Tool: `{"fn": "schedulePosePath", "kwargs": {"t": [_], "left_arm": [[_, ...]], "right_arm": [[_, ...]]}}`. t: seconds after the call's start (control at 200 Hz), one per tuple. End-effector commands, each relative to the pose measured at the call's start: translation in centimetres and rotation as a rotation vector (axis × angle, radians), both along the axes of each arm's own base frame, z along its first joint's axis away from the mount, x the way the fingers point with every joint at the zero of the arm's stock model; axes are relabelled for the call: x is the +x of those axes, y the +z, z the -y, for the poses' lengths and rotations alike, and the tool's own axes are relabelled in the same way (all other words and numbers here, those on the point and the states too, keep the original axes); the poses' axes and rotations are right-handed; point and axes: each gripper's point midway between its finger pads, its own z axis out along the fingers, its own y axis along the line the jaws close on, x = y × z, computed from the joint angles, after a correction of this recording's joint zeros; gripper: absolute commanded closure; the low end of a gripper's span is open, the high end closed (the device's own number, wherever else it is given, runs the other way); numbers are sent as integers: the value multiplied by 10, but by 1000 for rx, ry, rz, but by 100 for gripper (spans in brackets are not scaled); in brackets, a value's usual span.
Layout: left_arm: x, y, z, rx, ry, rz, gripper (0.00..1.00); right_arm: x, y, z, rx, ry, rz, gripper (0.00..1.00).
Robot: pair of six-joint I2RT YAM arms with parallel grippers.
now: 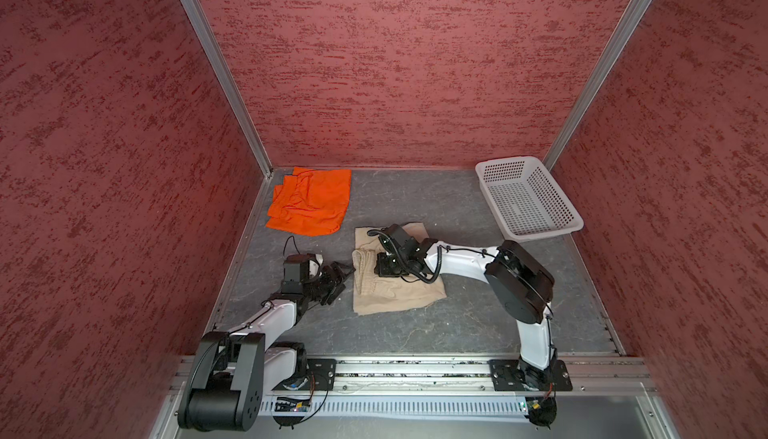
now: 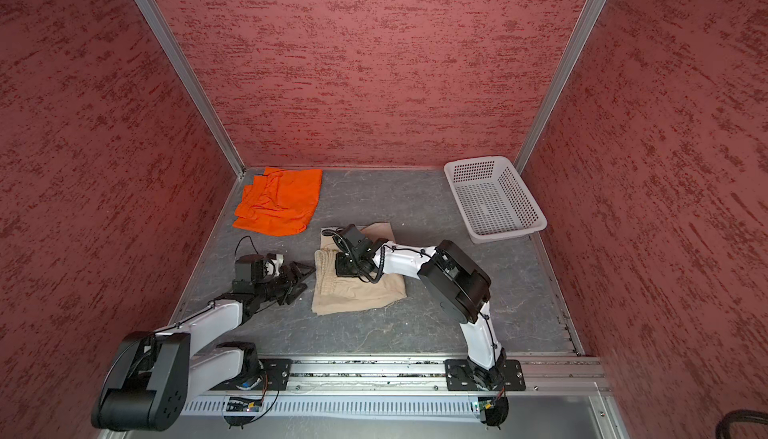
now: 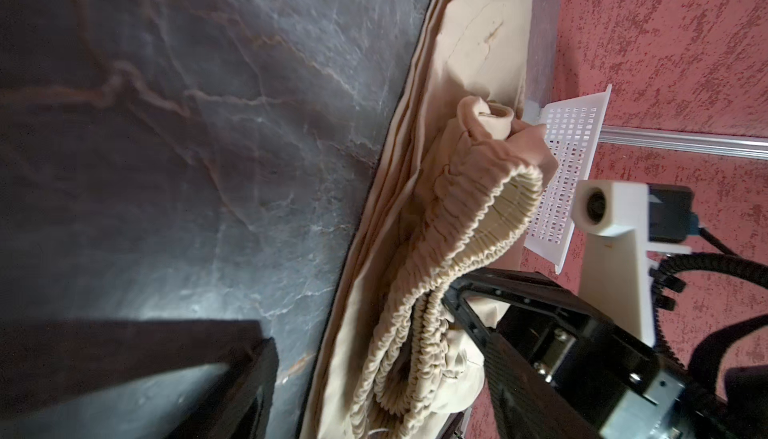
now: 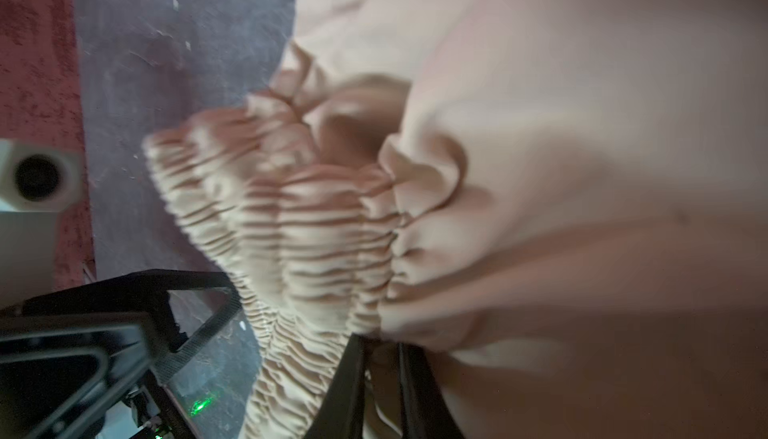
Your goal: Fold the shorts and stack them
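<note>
— Fingers [image 4: 347, 383] of the right gripper [image 4: 380, 343]: how are they set?
— Nearly pressed together, with a tuck of the beige shorts [image 1: 395, 299] pinched between them, just beside the gathered waistband [image 1: 362, 270]. The left gripper [image 1: 343, 277] is spread wide and pointed at that waistband from just to its left; no cloth is held.
— And the band's long axis?
— It is laid near-to-far, so a fold would be carried across it. Farther back and leftward, the orange shorts [image 1: 309, 202] are laid folded, well apart. The left arm is judged nearer to them.
</note>
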Motion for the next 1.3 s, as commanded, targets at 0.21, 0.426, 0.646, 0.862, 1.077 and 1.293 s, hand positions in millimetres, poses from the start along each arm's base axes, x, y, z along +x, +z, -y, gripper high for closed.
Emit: {"fn": "schedulePosePath", "kwargs": {"t": [0.21,0.426,0.646,0.862,1.077,1.293], "left_arm": [[6,-27,4,10,-46,-31,20],[3,-52,16,6,-91,-101,20],[9,-60,43,-16,-150,-95,20],[17,-54,65,-12,-194,-77,36],[22,-41,54,142,-225,-97,78],[40,-3,30,442,-363,-43,100]], "right_arm": [[-11,-32,15,-29,-44,-61,86],[-15,-36,22,-22,-62,-78,86],[-19,-39,20,10,-67,-101,87],[-20,-40,16,44,-74,-115,88],[-10,-13,12,87,-86,-52,86],[9,33,42,151,-172,40,59]]}}
